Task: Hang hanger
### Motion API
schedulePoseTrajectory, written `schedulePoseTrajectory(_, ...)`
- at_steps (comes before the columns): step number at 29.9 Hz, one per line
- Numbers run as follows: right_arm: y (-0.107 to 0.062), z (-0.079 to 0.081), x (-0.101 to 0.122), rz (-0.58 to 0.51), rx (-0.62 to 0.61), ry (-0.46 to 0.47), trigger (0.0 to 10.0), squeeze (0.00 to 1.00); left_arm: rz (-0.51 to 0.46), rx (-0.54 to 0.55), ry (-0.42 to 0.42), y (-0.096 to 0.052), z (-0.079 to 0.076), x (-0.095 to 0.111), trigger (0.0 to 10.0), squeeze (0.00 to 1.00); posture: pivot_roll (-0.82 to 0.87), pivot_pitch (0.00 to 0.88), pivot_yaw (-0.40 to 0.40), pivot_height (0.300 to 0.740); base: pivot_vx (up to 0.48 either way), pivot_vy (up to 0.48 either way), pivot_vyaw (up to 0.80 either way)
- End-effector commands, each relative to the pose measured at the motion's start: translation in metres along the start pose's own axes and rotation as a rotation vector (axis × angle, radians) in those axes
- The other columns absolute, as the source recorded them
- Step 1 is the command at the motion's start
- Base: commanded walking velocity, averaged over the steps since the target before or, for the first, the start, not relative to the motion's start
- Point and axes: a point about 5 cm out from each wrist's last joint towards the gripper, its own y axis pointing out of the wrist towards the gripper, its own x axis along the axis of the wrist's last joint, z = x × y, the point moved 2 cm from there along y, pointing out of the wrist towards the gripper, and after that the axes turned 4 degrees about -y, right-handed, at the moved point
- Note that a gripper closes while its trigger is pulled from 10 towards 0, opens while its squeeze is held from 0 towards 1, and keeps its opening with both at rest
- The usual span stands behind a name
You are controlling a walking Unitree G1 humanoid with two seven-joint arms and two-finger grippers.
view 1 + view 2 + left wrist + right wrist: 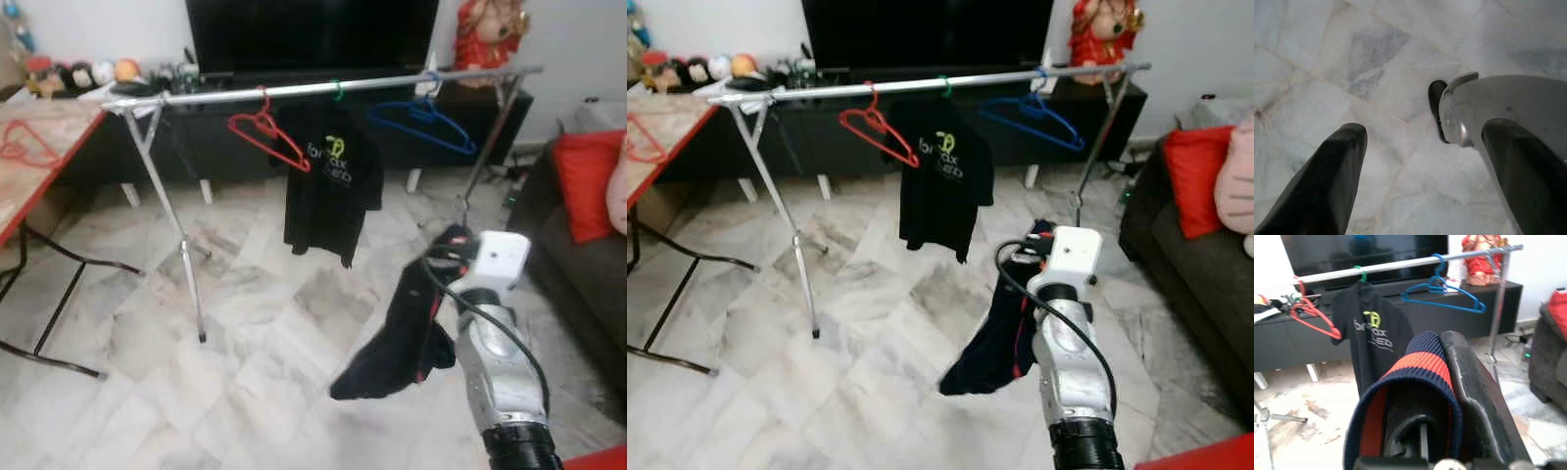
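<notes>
Right gripper (1437,396) clamped on navy garment with red stripe (1422,364). Beyond: rail (1400,265) carrying red hanger (1315,316), black T-shirt (1374,340) on green hanger (1358,271), blue hanger (1442,296).

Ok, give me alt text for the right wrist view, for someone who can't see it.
The right gripper holds a navy garment with a red-striped ribbed collar, facing a metal clothes rail. On the rail hang a red hanger, a black T-shirt and a blue hanger.

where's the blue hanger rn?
The blue hanger hangs empty on the metal rail toward its right end, right of the black T-shirt and in front of the dark TV cabinet.
</notes>
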Motion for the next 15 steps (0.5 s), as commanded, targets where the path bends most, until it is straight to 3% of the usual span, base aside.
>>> schedulePoseTrajectory(1, 0.0028, -0.0026, 0.0101, -0.042, -0.009, 0.007, 10.0, 0.00, 0.017, -0.010, 0.010, -0.0008, -0.0025, -0.0054, 10.0, 0.00, -0.07, 0.000, 0.015, 0.740, 0.000, -0.281, 0.00)
schedulePoseTrajectory(9, 0.0024, -0.0021, 0.0097, -0.041, -0.005, 0.008, 10.0, 0.00, 0.018, -0.007, 0.007, -0.0006, -0.0032, -0.0053, 10.0, 0.00, -0.07, 0.000, 0.013, 0.740, 0.000, -0.277, 0.00)
schedulePoseTrajectory(15, 0.0024, -0.0008, 0.0090, -0.037, 0.000, 0.010, 10.0, 0.00, -0.006, 0.017, -0.031, -0.0006, -0.0008, -0.0026, 10.0, 0.00, -0.07, 0.000, 0.012, 0.740, 0.000, 0.000, 0.00)
